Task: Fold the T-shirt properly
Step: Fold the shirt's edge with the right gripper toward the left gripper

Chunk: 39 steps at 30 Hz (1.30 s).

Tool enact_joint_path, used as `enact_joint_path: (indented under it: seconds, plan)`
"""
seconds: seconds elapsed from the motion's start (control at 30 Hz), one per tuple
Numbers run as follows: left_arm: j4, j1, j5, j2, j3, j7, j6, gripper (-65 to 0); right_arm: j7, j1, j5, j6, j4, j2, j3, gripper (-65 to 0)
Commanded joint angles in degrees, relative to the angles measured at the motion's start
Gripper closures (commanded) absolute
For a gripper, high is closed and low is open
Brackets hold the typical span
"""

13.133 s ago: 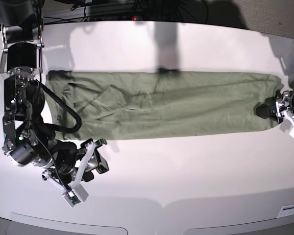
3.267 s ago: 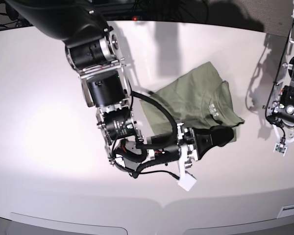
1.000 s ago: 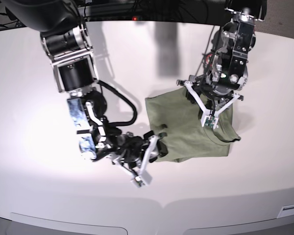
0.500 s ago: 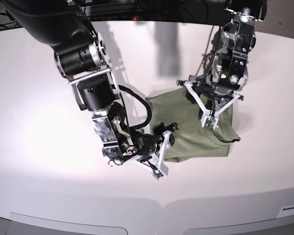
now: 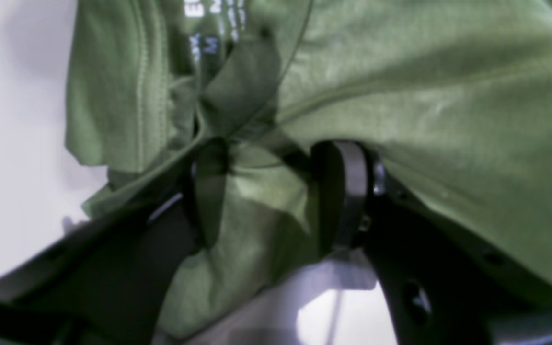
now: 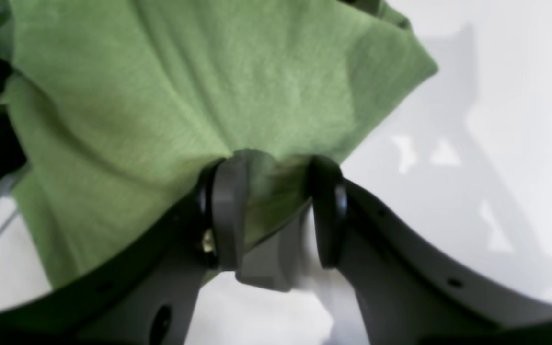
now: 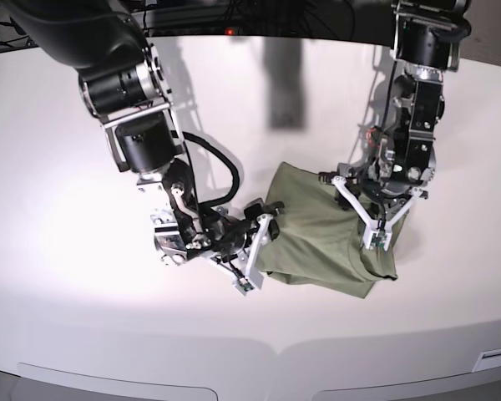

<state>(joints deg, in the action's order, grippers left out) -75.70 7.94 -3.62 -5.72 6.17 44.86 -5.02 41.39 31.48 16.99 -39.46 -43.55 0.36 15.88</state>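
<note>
Two claws gripped the T-shirt (image 7: 321, 242), bunched on the white bench (image 7: 67, 251): the left claw (image 5: 276, 191) pinched a fold near the collar, the right claw (image 6: 271, 211) an edge. Uneven pulling could probably undo the folds.

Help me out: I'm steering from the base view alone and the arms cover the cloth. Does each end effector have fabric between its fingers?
Observer: The right end effector does. The right wrist view shows a fold of the T-shirt bunched between its fingers.
Operator: And the left one?
Observer: The left end effector has cloth gathered between its fingers too, in the left wrist view.
Operator: Which part of the shirt?
Observer: Near the collar; the white label print sits just beyond its fingers.
</note>
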Motion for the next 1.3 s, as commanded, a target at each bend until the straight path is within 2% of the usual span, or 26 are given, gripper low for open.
enact_joint_path:
  seconds: [0.0, 0.17, 0.23, 0.3, 0.4, 0.57, 0.67, 0.77, 0.83, 1.0, 1.1, 1.2, 1.27]
  plan:
    - [0.68, 0.79, 0.63, -0.22, -0.15, 1.64, 0.20, -31.6, 1.33, 0.24, 0.83, -0.54, -0.61, 0.37, 1.11, -22.7]
    - [0.85, 2.47, 3.06, -0.79, -0.15, 0.37, -0.09, -31.6, 2.91, -4.11, 3.21, -0.54, -5.01, 3.69, 8.44, -22.7]
    - [0.85, 2.78, 4.35, -1.03, -0.15, 0.17, -1.38, -31.6, 4.96, -6.36, 4.72, -0.54, -8.68, 5.22, 10.95, -22.7]
    - [0.85, 2.86, 5.79, -1.18, -0.15, 0.04, -3.58, -31.6, 6.82, -8.98, 8.72, -0.54, -12.87, 7.19, 12.48, -22.7]
    - [0.83, 2.84, 6.19, -2.19, -0.13, 0.42, -6.27, -31.6, 9.27, -13.27, 12.39, -0.54, -19.37, 9.79, 12.70, -22.7]
    - [0.70, 2.86, 6.19, -3.39, -0.13, 0.46, -6.21, -31.6, 10.54, -20.24, 13.92, -0.54, -28.68, 14.93, 12.70, -22.7]
    - [0.70, 2.91, 6.21, -4.04, -0.13, 0.42, -6.23, -31.6, 10.56, -24.00, 13.97, -0.54, -33.68, 16.90, 12.70, -22.7]
    - [0.66, 3.74, 6.23, -4.02, -0.13, 0.37, -6.23, -31.6, 9.73, -26.53, 13.92, -0.54, -38.73, 17.11, 12.68, -22.7]
    - [0.13, 4.83, 6.23, -4.04, -0.15, 0.46, -6.21, -31.6, 6.93, -26.40, 13.92, -0.54, -42.14, 17.05, 12.59, -22.7]
    - [-5.62, 7.15, 6.25, -4.02, -0.15, 0.76, -6.19, -31.6, 2.89, -20.98, 13.20, -0.09, -46.99, 14.21, 12.59, -22.7]
    - [-11.15, 7.30, 6.21, -4.02, -0.15, 1.88, -6.16, -31.6, 0.31, -17.05, 9.49, 3.91, -46.38, 11.23, 12.59, -22.7]
    - [-14.75, 7.30, 5.03, -4.00, -0.15, 4.22, -6.16, -31.6, -5.14, -13.81, 0.02, 8.20, -42.14, 7.93, 12.59, -22.7]
    - [-15.37, 7.30, 2.45, -4.00, -0.15, 6.67, -6.16, -31.6, -5.79, -11.30, -2.08, 9.14, -35.45, 5.46, 12.59, -22.7]
